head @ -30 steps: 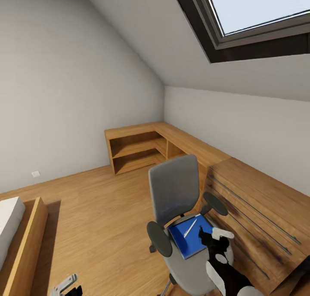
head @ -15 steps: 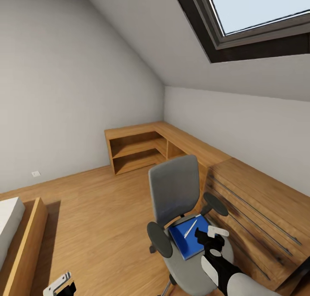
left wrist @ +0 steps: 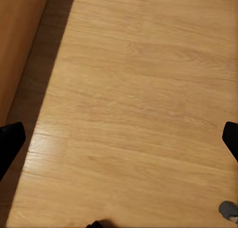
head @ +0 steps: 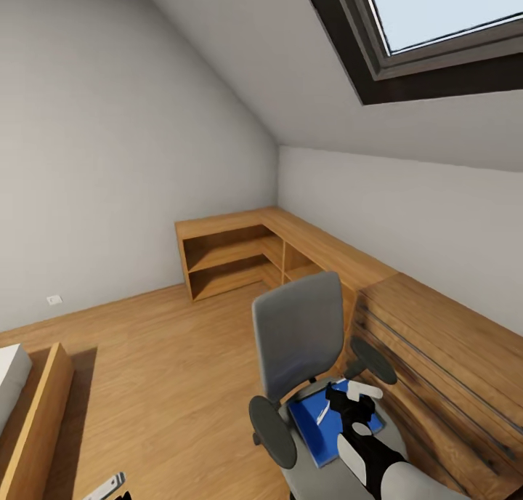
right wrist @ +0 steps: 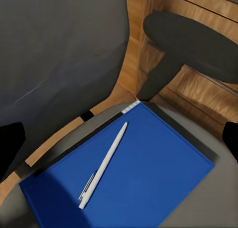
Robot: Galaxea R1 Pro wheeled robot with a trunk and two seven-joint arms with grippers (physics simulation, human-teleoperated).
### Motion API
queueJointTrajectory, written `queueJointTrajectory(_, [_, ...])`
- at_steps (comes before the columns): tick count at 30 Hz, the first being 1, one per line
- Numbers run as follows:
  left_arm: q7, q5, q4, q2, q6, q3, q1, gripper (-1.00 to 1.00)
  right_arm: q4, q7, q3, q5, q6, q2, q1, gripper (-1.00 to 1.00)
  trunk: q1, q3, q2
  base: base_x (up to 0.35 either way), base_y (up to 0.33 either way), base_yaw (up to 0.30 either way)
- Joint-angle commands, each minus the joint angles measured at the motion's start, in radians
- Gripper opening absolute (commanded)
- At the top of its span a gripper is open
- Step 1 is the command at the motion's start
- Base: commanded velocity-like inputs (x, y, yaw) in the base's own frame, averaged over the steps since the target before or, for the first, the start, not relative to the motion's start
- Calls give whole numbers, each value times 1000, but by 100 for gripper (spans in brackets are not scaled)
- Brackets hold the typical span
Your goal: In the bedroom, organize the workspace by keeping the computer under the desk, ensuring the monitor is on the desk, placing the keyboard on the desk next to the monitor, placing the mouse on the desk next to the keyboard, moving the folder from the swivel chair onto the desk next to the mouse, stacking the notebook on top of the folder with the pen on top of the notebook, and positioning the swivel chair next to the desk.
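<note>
So the right gripper (head: 354, 400) hangs spread wide just above the blue notebook (right wrist: 134, 178) on the swivel chair (head: 299, 333), pen (right wrist: 104, 164) lying on it between the fingertips. Left gripper (left wrist: 119, 138) gapes wide over bare floor (left wrist: 139, 89).

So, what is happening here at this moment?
A robot in an attic bedroom is reaching its right hand down over the seat of a grey swivel chair. On the seat lies a blue notebook with a white pen on top, and a dark edge, perhaps the folder, shows under it. The hand is open and hovers above them; it holds nothing. The left hand hangs open above the wooden floor. The chair stands beside a wooden desk unit.
</note>
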Motion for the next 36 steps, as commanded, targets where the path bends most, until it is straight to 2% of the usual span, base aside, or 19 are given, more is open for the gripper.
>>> queueJointTrajectory(1, [7, 10, -1, 1, -6, -9, -1, 100, 1, -4, 9, -9, -5, -1, -1, 100, 0, -2, -1, 46, 1, 0])
queueJointTrajectory(8, [7, 10, 0, 0, -6, -11, -1, 100, 1, -1, 9, -9, -8, 0, -1, 100, 0, -2, -1, 45, 0, 0])
queueJointTrajectory(11, [7, 10, 0, 0, -6, -12, -1, 100, 0, -1, 11, -10, -8, 5, -1, 100, 0, -2, -1, 214, 0, 0])
queueJointTrajectory(13, [7, 10, 0, 0, -6, -12, -1, 100, 0, -1, 11, -11, -8, 19, -1, 100, 0, -2, -1, 207, 0, 0])
queueJointTrajectory(17, [6, 11, -8, 2, -6, -6, -1, 100, 0, 0, 10, -10, -9, 23, -1, 100, 0, -2, -1, 73, 0, 0])
queueJointTrajectory(19, [7, 11, -21, 2, -6, -7, -1, 100, 0, 0, 10, -10, -9, 22, -1, 100, 0, -2, -1, 5, 0, 0])
queueJointTrajectory(20, [8, 11, -61, 1, -1, -8, -1, 100, 1, 0, 10, -9, -10, 23, -1, 100, 0, -2, -1, 1, 0, 189])
queueJointTrajectory(28, [11, 10, -70, 1, 1, -10, -1, 100, -1, 0, 9, -8, -12, 21, -1, 100, 0, -2, -1, 0, 0, 214])
queueJointTrajectory(34, [12, 10, -70, 1, 2, -11, -1, 100, -2, 0, 8, -8, -12, 18, -1, 100, 0, -2, -1, 0, 0, 47])
queueJointTrajectory(36, [13, 11, -71, 1, 4, -11, -1, 100, -4, -1, 9, -8, -11, 17, -1, 100, 8, -8, -15, 0, 0, 6])
